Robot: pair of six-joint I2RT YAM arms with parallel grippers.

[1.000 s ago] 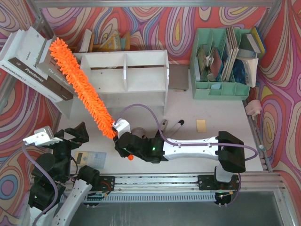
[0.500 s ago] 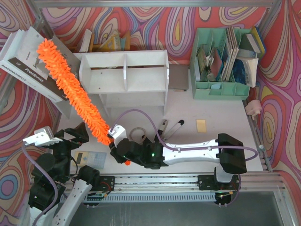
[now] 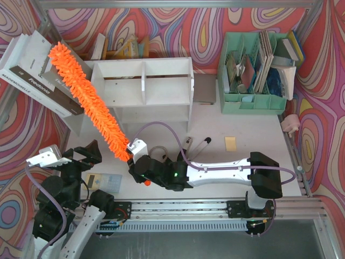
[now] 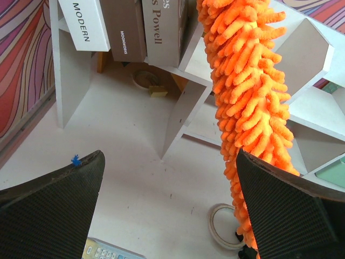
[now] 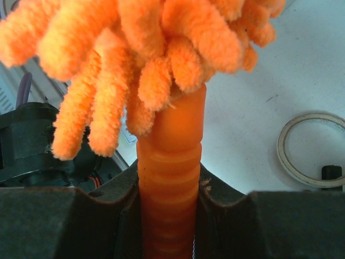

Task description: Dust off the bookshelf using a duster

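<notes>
Right gripper (image 3: 133,152) is clamped on the duster (image 3: 89,102). On the wrist cam both fingers (image 5: 97,216) press the ribbed orange handle (image 5: 171,162), just below where the chenille starts.

The duster runs up and to the left from the grip. Its head crosses the left end of the bookshelf (image 3: 143,89) and the tip sits over the leaning books (image 3: 32,70). I can't tell from either view whether the fluff actually touches the shelf.

Left gripper (image 3: 81,155) is spread wide with nothing in it, high over the table (image 3: 259,135) at the near left. From its wrist cam, the duster (image 4: 248,102) hangs in front of the white shelf panels (image 4: 186,108).

Readable text:
- Overhead cam: the book spines say "Fredonia" and "MADEMOISELLE".
- Left wrist cam: "MODERN", "MOONWORKS" and "Powell" on three upright spines (image 4: 124,32).
- Nothing else is legible.

Other items:
- A tape ring (image 3: 158,152) lies on the table just beside the right gripper; it also shows at (image 5: 310,148).
- Two pens (image 3: 206,143) lie in front of the shelf.
- A yellow sticky note (image 3: 230,143) is to the right of the pens.
- The mint green organiser (image 3: 253,102) stands right of the shelf, stuffed with books and papers.
</notes>
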